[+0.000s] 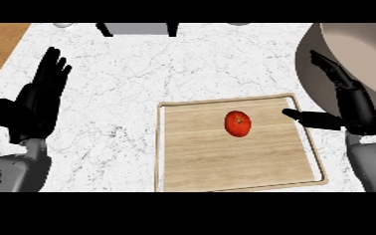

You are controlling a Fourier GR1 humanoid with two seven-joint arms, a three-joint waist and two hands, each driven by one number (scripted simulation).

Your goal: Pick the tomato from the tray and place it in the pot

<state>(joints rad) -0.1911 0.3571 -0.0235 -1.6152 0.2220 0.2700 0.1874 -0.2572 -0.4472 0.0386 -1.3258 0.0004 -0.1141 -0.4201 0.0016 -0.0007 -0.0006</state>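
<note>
A red tomato [237, 123] lies on the wooden tray [206, 164], a little above the tray's middle. The grey pot [316, 69] shows at the right edge, only partly in view. My right hand [351, 104] is open over the tray's right rim, in front of the pot, with its thumb [308, 117] pointing left toward the tomato and a gap between them. My left hand [38, 99] rests open at the left edge, fingers up, far from the tray.
The white marble counter [132, 79] spreads around the tray. A grey object on black legs [138, 28] stands at the back edge. A brown wooden patch [11, 37] shows at the far left corner.
</note>
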